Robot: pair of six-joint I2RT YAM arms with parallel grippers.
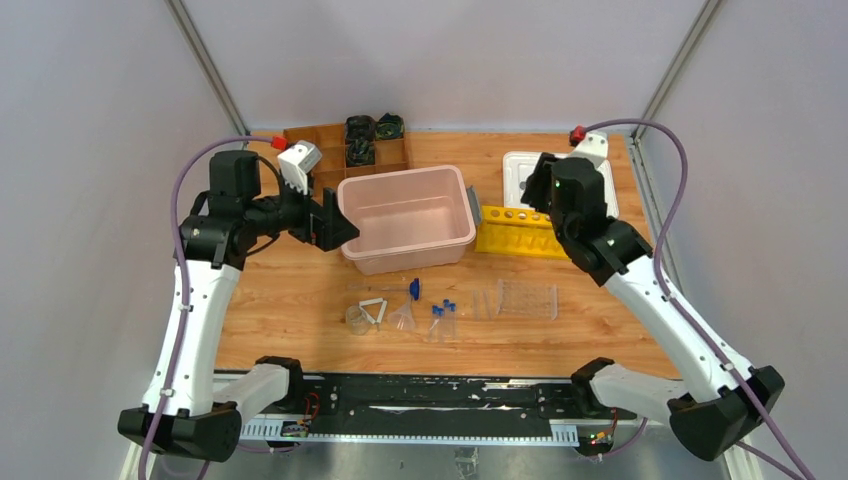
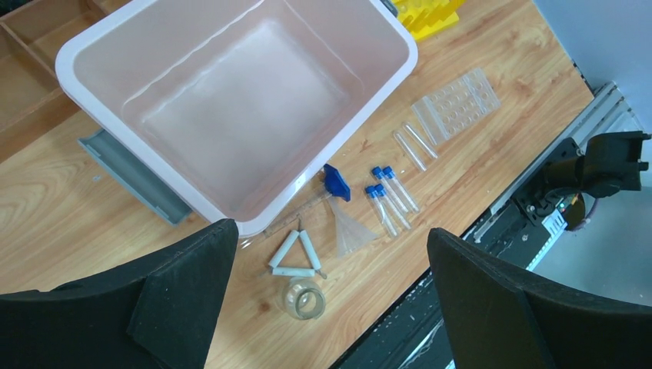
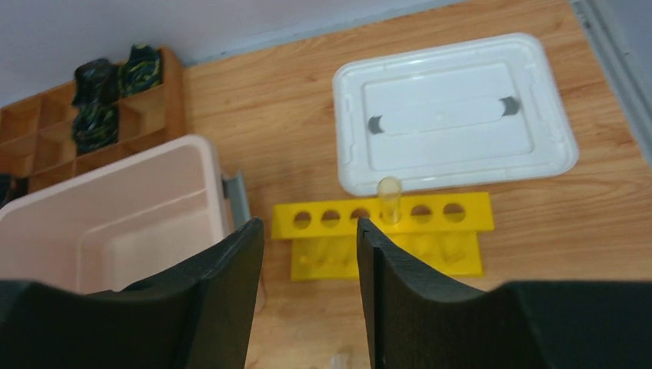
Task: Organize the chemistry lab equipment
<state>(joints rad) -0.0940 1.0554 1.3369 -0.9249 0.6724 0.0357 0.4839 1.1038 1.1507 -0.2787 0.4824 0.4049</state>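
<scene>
Along the near part of the table lie a small clear beaker (image 1: 356, 319) (image 2: 304, 298), a white wire triangle (image 1: 374, 311) (image 2: 296, 256), a clear funnel (image 1: 403, 318) (image 2: 350, 231), a blue-tipped rod (image 1: 400, 290) (image 2: 336, 183), blue-capped tubes (image 1: 442, 318) (image 2: 388, 198), two uncapped tubes (image 1: 482, 303) (image 2: 413, 146) and a clear rectangular tray (image 1: 527, 298) (image 2: 457, 104). The yellow rack (image 1: 520, 232) (image 3: 384, 231) holds one upright tube (image 3: 390, 198). My left gripper (image 1: 335, 225) (image 2: 330, 231) is open and empty, high above the triangle. My right gripper (image 1: 545, 195) (image 3: 309, 224) is open and empty above the rack.
A large pink bin (image 1: 410, 255) (image 2: 250, 223) (image 3: 115, 165) stands mid-table with a grey handle (image 2: 131, 177) on its side. Its white lid (image 1: 520, 175) (image 3: 454, 115) lies behind the rack. A brown compartment box (image 1: 330, 140) (image 3: 46, 123) with dark items is at the back left.
</scene>
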